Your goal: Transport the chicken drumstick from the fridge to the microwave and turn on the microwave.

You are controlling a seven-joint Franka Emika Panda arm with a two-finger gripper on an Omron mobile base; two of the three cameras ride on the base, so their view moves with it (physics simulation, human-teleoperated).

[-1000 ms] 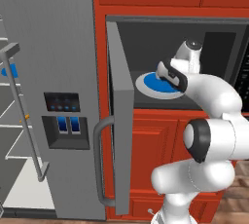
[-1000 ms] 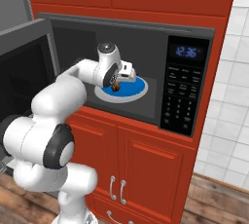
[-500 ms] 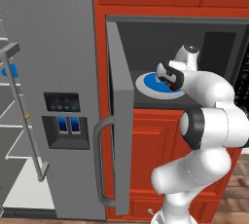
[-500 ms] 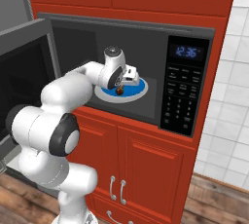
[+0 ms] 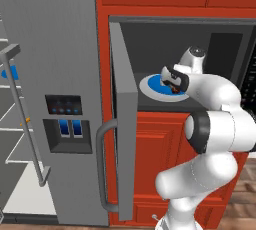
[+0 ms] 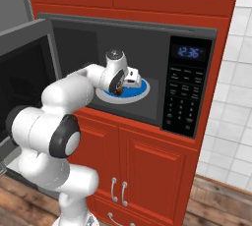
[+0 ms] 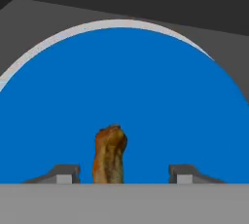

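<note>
My gripper (image 7: 121,174) is inside the microwave (image 6: 187,58), low over a round blue plate (image 7: 121,82) with a white rim. Its jaws stand open and well apart. The chicken drumstick (image 7: 110,154), a small brown lump, rests on the plate between the fingertips (image 7: 65,173), closer to the left one and touching neither. In the right base view the gripper (image 6: 129,82) hovers over the plate (image 6: 140,92) with the drumstick (image 6: 118,91) just under the hand. In the left base view the gripper (image 5: 173,80) sits above the plate (image 5: 151,85). The fridge (image 5: 55,49) stands at the left.
The microwave door (image 5: 123,124) hangs wide open to the left, its curved handle (image 5: 102,164) sticking out. The black keypad (image 6: 181,99) is right of the cavity. Red cabinets (image 6: 147,161) lie above and below. Fridge shelves (image 5: 12,139) show at far left.
The jaws have opened and released the drumstick onto the blue plate. The hand has sunk a little toward the plate inside the cavity.
</note>
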